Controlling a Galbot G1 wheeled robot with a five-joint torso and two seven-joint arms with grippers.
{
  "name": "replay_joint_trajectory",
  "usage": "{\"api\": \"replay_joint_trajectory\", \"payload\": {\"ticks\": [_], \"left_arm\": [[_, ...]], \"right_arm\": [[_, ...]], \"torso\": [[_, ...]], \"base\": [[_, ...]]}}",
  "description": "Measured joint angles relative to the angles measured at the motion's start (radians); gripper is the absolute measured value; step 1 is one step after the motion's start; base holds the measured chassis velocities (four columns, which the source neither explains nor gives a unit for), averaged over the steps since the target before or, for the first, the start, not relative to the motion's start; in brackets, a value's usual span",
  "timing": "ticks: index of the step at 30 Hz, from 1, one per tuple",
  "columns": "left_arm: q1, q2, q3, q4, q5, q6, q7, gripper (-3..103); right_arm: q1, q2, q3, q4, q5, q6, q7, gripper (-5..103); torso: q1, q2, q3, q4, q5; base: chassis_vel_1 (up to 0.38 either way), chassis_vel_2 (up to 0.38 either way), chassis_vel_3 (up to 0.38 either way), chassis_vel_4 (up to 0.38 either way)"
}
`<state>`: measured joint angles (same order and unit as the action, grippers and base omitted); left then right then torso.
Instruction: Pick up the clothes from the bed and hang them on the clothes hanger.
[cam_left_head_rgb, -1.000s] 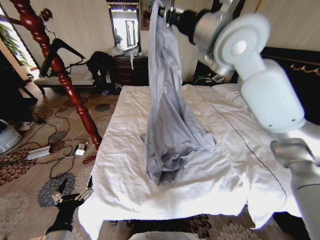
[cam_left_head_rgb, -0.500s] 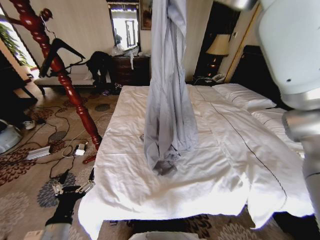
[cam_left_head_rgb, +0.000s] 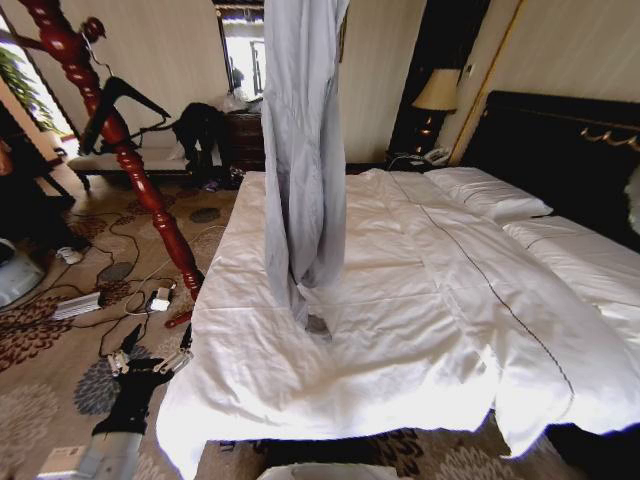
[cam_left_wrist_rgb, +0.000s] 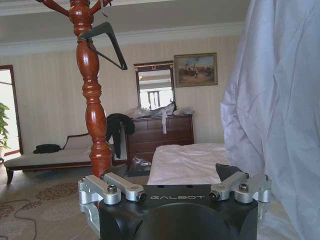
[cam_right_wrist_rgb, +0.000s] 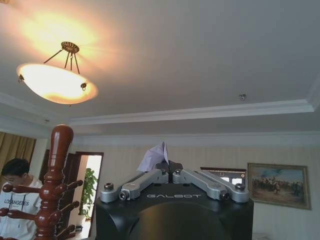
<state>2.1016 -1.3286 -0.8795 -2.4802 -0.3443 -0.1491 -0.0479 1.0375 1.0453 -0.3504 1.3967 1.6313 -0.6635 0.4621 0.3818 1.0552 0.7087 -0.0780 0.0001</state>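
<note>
The grey-blue shirt is suspended full length over the bed, its lower end just touching the white duvet. A tuft of the shirt is pinched in the closed right gripper, raised toward the ceiling. The left gripper is held low at 7 o'clock, spread wide, above patterned carpet. The black clothes hanger is hooked on the red-brown wooden pole at 10 o'clock.

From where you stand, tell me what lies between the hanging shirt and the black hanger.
In the head view, bare white duvet, the bed's edge, then the red-brown wooden pole that carries the hanger, left of the shirt.
</note>
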Motion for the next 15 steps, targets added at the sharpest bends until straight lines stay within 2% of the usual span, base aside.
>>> {"api": "replay_joint_trajectory", "payload": {"ticks": [8,15], "left_arm": [[-0.020,0.005,0.008,0.005,0.000,0.018,-0.003,100],[-0.038,0.011,0.017,0.020,-0.005,0.033,-0.005,100]], "right_arm": [[0.022,-0.074,0.009,0.029,0.059,-0.049,0.025,0],[0.036,-0.137,0.046,0.168,0.302,-0.075,0.152,0]], "torso": [[0.000,0.000,0.000,0.0000,0.0003],[0.000,0.000,0.000,-0.0003,0.0001]], "base": [[0.000,0.000,0.000,0.000],[0.000,0.000,0.000,0.000]]}}
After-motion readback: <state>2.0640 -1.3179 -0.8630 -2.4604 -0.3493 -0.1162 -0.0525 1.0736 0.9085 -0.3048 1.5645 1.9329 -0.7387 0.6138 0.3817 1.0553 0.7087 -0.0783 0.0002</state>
